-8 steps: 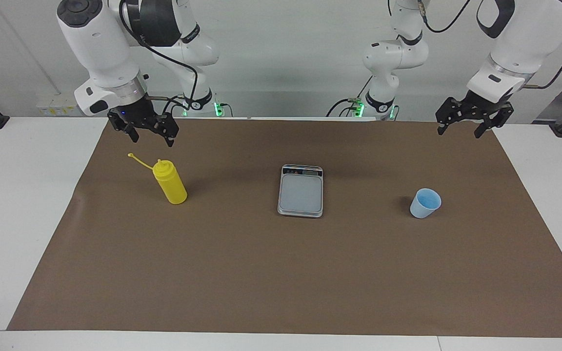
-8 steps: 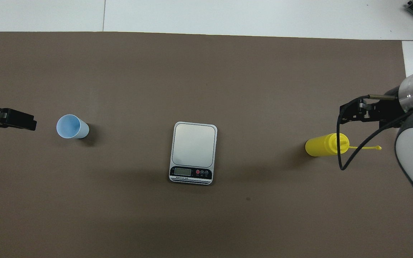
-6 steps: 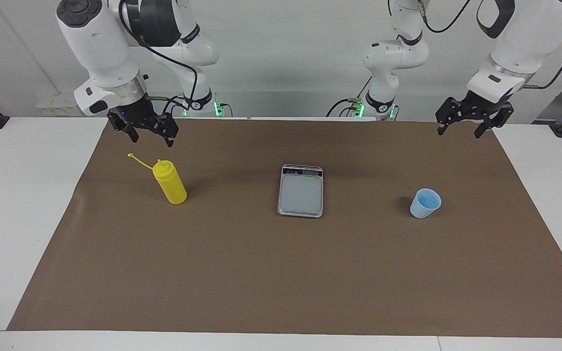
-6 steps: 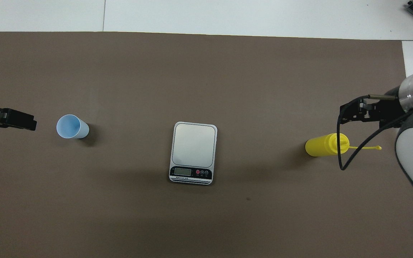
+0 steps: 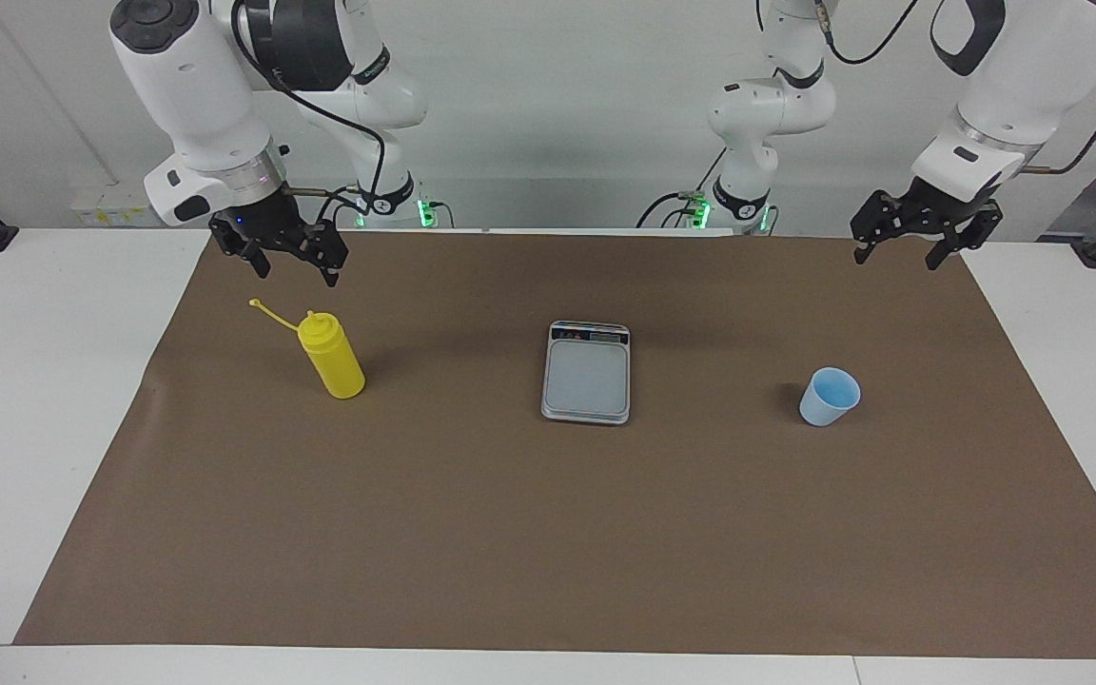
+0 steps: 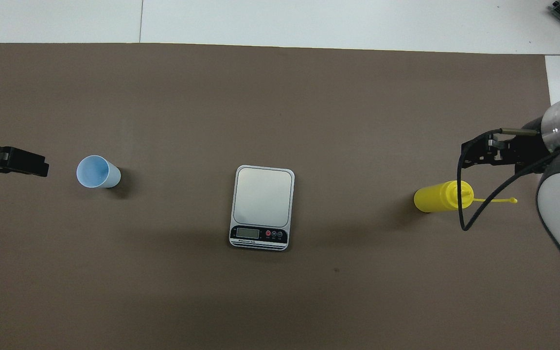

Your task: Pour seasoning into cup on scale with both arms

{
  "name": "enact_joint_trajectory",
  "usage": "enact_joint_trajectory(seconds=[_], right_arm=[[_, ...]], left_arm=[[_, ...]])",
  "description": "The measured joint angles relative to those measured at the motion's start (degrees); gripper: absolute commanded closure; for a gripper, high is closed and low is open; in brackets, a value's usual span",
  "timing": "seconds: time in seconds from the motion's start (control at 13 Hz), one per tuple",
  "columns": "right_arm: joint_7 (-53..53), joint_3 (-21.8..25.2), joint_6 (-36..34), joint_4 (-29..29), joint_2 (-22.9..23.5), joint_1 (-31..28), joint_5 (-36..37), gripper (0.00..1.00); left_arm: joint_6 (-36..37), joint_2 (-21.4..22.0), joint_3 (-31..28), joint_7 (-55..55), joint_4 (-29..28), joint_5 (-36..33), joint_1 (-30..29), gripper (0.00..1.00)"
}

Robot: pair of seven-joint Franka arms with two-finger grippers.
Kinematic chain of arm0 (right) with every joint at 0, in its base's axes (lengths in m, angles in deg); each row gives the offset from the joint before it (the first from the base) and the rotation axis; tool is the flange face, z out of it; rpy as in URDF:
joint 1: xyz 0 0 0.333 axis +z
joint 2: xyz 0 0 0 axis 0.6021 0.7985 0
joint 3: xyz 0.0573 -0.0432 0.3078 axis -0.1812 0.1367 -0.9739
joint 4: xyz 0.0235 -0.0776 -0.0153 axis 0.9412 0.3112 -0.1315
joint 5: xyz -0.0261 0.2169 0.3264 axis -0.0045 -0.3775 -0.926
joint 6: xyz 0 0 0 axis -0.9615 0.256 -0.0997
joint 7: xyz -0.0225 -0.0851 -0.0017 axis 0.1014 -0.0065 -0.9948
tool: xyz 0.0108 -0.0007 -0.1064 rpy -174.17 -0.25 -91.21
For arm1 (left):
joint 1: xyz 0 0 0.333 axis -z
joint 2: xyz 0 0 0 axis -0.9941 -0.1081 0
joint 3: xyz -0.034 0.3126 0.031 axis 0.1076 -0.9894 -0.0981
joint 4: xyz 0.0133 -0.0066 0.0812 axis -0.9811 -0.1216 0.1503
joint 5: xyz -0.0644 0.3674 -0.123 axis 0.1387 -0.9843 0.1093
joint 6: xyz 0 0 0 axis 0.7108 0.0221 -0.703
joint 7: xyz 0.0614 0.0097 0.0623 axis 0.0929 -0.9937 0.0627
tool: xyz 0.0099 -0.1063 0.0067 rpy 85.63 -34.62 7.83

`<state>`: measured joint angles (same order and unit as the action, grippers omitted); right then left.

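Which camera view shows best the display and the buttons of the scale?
The overhead view: the scale shows its display strip and buttons plainly at the end nearest the robots. The facing view shows the scale slantwise, the strip being only a thin dark band.

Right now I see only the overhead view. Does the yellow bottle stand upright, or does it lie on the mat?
Observer: It stands upright; the seasoning bottle is not tipped.
Operator: Does the right gripper touch it?
Observer: No. The right gripper hangs in the air over the mat, clear of the bottle, fingers open and empty.
Operator: And the left gripper?
Observer: The left gripper hangs high too, well apart from the cup, fingers open.
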<state>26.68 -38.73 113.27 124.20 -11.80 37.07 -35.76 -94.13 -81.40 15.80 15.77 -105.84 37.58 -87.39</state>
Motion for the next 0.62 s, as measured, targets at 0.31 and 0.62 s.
enact_joint_trajectory(seconds=[0.31,0.62], right_arm=[[0.0,0.0,0.0,0.0,0.0,-0.2,0.0,0.0],[0.0,0.0,0.0,0.1,0.0,-0.3,0.0,0.0]], left_arm=[[-8.5,0.8,-0.2,-0.4,-8.6,0.0,-1.5,0.0],[-21.2,-1.8,-0.4,-1.4,-17.3,0.0,-6.0,0.0]])
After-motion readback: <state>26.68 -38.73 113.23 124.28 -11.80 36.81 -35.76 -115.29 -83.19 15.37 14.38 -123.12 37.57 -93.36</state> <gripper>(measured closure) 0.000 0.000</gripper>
